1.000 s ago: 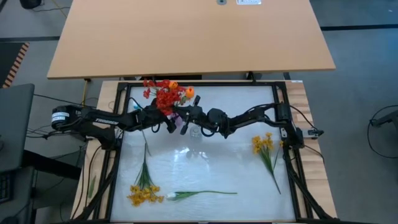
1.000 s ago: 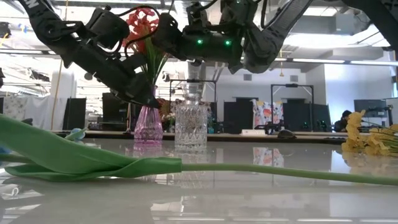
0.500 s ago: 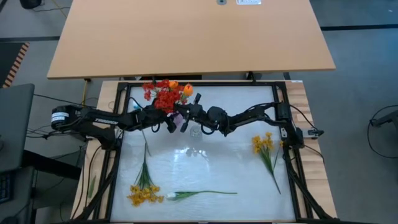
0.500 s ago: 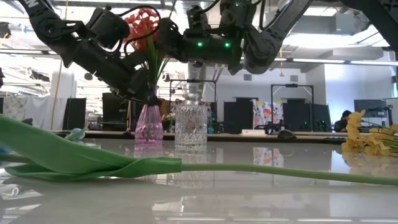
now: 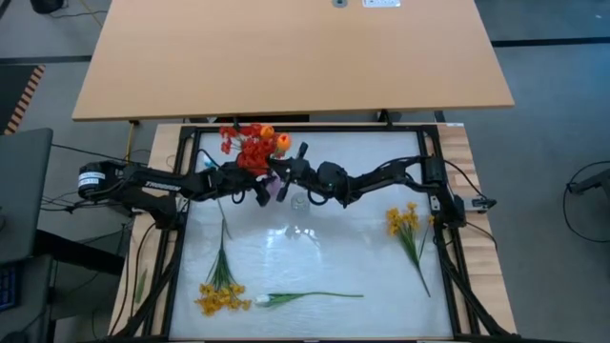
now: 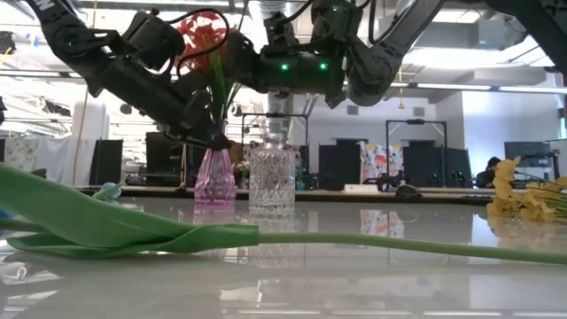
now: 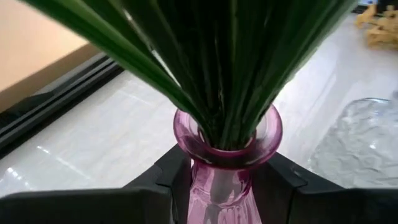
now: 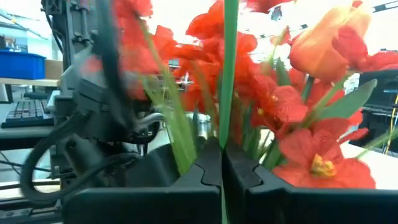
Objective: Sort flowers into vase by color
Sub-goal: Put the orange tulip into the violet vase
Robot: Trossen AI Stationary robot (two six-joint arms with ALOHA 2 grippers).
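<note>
The red flowers (image 5: 250, 148) stand in the pink vase (image 6: 213, 175), whose neck the left gripper (image 7: 224, 180) clamps. The right gripper (image 8: 222, 163) pinches one green stem, probably a red one. Yellow bunches (image 5: 217, 297) and a white tulip (image 5: 265, 300) lie unsorted on the table (image 5: 315, 248); the clear vase (image 6: 272, 178) looks empty.

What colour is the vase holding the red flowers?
Pink see-through glass vase, clearest in the left wrist view.

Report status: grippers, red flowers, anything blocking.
Left gripper clamped on pink glass vase neck. Right gripper shut on one green flower stem among the red bunch. Clear cut-glass vase stands close beside.
</note>
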